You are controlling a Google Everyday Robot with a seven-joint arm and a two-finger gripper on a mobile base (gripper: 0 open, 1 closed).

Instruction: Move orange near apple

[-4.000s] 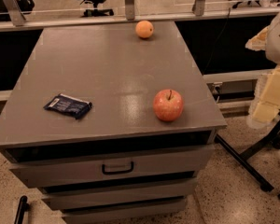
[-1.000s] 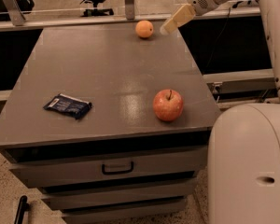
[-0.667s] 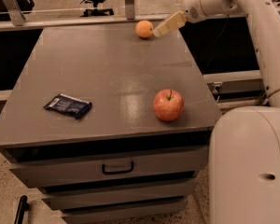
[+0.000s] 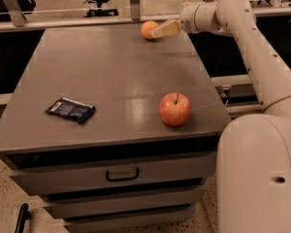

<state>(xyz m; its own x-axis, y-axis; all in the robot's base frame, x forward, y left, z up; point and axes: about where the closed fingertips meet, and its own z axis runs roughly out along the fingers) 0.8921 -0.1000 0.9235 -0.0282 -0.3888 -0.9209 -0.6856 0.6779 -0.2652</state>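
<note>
Gripper [image 4: 154,33] opening cannot be read from this view: its tan end appears as one tapered piece, so no grasp can be confirmed. The tip lies against the right side of the orange [image 4: 146,29] as seen here; whether the two actually touch cannot be told.

Item count:
- One orange, at the far edge of the grey cabinet top [image 4: 102,67], right of centre.
- One apple [image 4: 175,109], red with a short dark stem, upright near the front right corner, well apart from the orange.
- One dark blue packet [image 4: 70,110], lying flat near the front left.
- One white arm [image 4: 252,33], reaching in from the right, high over the far right corner, with the gripper pointing left and slightly down.
- One drawer handle [image 4: 121,174], on the top drawer at the cabinet front.

Nothing rests between the orange and the apple.
</note>
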